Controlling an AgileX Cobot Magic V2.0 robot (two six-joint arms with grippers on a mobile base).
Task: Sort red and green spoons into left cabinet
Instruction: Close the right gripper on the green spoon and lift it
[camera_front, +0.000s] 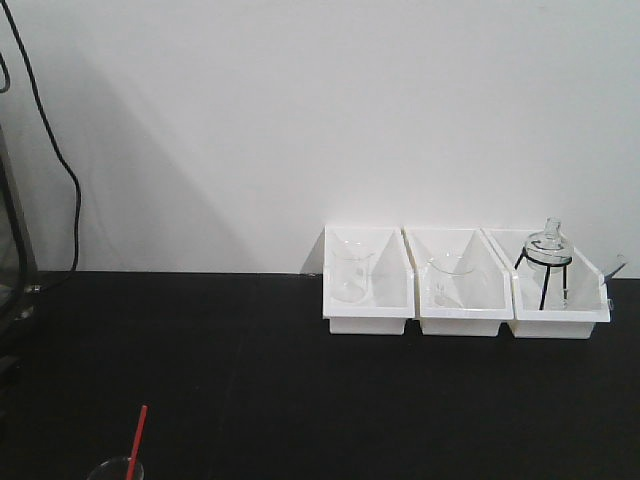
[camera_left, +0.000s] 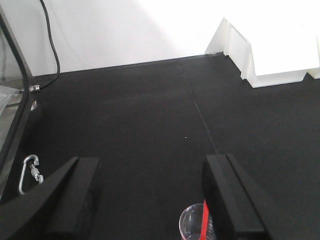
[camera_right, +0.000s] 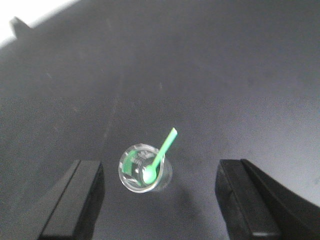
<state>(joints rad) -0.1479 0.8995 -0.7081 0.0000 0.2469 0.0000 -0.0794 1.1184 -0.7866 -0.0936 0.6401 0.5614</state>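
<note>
A red spoon (camera_front: 137, 437) stands in a clear cup (camera_front: 115, 469) at the front left of the black table; in the left wrist view the red spoon (camera_left: 205, 224) and its cup (camera_left: 194, 226) sit just inside the right finger (camera_left: 227, 200). My left gripper (camera_left: 150, 200) is open above the table, empty. A green spoon (camera_right: 161, 153) stands in a clear cup (camera_right: 145, 169) below my right gripper (camera_right: 160, 200), which is open and empty. Three white bins stand at the back right; the leftmost bin (camera_front: 366, 283) holds a glass beaker (camera_front: 350, 273).
The middle bin (camera_front: 459, 283) holds a glass vessel, and the right bin (camera_front: 558, 285) holds a flask on a black tripod (camera_front: 546, 262). A black cable (camera_front: 55, 150) hangs down the wall at left. A metal frame and a carabiner (camera_left: 29, 171) lie at the table's left edge.
</note>
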